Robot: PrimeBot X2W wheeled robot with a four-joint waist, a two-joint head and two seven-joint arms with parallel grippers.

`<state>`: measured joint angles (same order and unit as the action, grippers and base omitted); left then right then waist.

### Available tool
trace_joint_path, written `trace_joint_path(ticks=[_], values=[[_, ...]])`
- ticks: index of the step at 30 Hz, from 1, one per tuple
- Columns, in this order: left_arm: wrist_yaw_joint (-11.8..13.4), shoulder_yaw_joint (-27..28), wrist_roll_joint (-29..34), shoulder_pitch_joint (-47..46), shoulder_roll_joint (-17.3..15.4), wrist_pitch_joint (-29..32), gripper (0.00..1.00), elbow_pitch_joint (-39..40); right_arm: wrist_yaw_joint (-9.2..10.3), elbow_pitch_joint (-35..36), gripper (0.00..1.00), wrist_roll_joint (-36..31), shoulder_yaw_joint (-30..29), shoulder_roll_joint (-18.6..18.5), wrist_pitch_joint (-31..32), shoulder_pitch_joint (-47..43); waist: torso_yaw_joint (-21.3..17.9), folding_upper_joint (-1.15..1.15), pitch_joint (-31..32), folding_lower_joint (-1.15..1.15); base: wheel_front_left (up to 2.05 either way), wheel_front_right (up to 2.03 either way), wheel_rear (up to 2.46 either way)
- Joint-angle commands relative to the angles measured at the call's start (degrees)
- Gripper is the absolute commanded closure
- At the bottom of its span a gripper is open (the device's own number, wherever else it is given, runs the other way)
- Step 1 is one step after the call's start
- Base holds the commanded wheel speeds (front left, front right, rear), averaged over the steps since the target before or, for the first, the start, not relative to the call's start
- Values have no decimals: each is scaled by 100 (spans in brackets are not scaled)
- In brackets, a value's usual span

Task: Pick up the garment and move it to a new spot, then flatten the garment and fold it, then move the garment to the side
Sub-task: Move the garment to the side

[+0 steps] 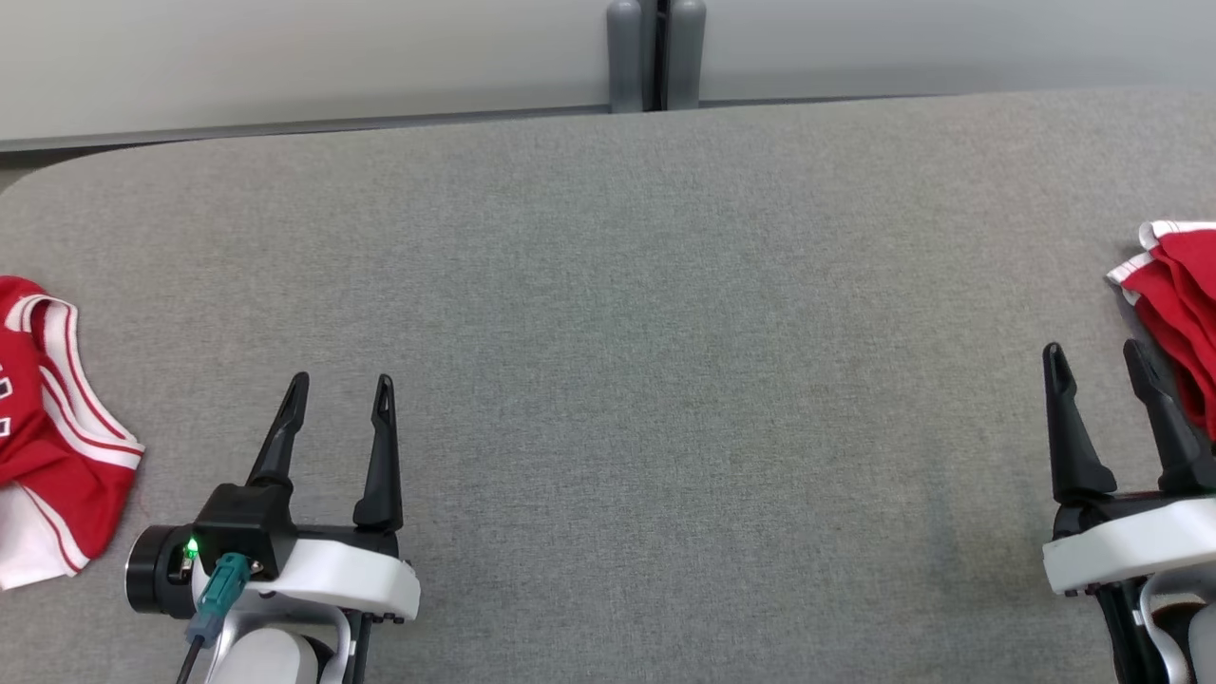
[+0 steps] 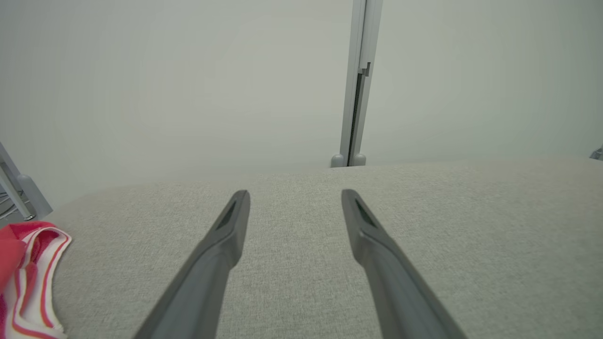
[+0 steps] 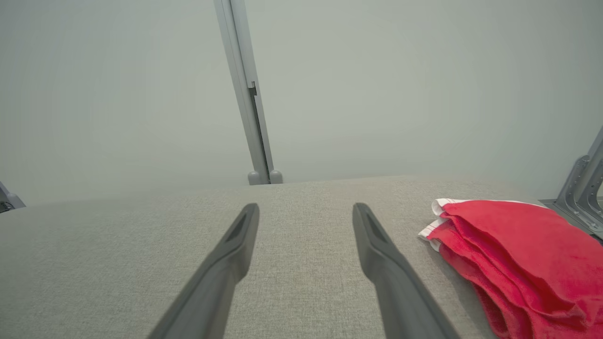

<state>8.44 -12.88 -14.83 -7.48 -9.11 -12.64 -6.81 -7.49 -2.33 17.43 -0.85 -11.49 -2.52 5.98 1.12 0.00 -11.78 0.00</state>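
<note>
Both dark two-fingered tools sit nearest, low over the grey fabric-covered table point(image 1: 617, 285). Left gripper point(image 1: 343, 380): jaws spread wide, nothing between them. Right gripper point(image 1: 1092, 350): likewise released and empty. Rumpled red garment with white striped trim point(image 1: 47, 427) lies at the table's left edge, near the left gripper but apart from it. Folded red garment with white edging point(image 1: 1183, 294) lies at the right edge, just beside the right gripper's outer finger; contact cannot be confirmed. Grey upright post point(image 1: 655, 57) stands behind the far edge
</note>
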Motion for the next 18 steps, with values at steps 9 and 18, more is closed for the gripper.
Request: trace_joint_path(ticks=[9,18], values=[[-57,-83,-96,408,-109,32,0,-63,0,549,0,-204,-27,172,487,-653,167,0,630,0,0,0,0],[-55,-132,-195,697,-146,104,0,-124,0,835,0,-288,-54,334,720,-1169,172,0,1049,0,0,0,0]])
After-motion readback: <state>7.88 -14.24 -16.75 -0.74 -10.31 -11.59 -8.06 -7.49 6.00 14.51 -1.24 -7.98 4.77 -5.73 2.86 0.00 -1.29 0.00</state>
